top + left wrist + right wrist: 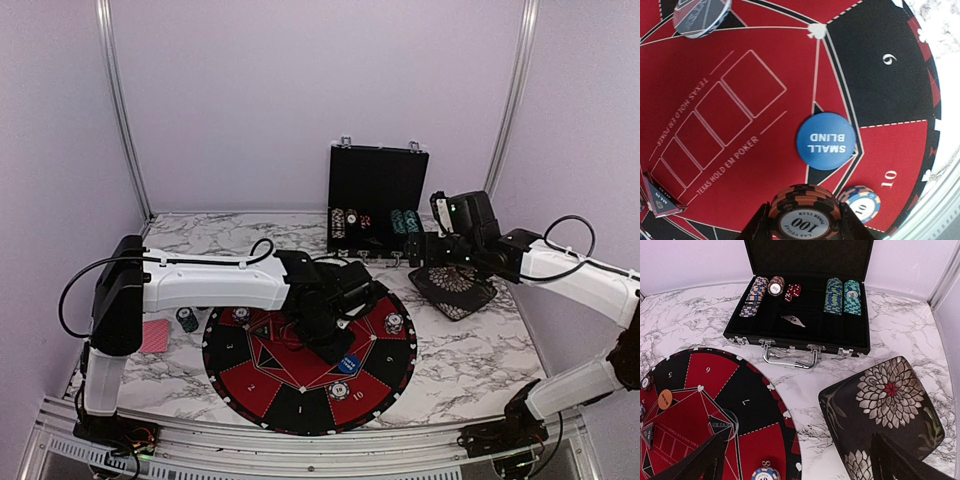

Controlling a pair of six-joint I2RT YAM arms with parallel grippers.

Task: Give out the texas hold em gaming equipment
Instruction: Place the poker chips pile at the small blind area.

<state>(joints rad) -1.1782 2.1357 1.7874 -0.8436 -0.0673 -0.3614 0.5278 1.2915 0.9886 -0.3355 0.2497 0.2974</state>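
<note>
My left gripper (805, 222) is shut on a small stack of orange-and-black "100" chips (804, 212), held just above the round mat (715, 150). The blue "small blind" disc (826, 141) lies just ahead of it, with a white-and-blue "10" chip (860, 203) beside it. A clear dealer disc (700, 17) lies farther off. From above, the left gripper (325, 335) is over the mat's middle. My right gripper (435, 250) hangs open and empty above the table between mat and dish; its fingers (700, 462) frame bare marble. An orange disc (665, 399) lies on the mat.
The open black case (378, 200) at the back holds chip stacks (842, 296) and red dice (793, 291). The black patterned dish (452, 288) sits right of the mat. A teal chip stack (187, 319) and red card (155, 335) lie left of it. A dark triangular marker (660, 197) is on the mat.
</note>
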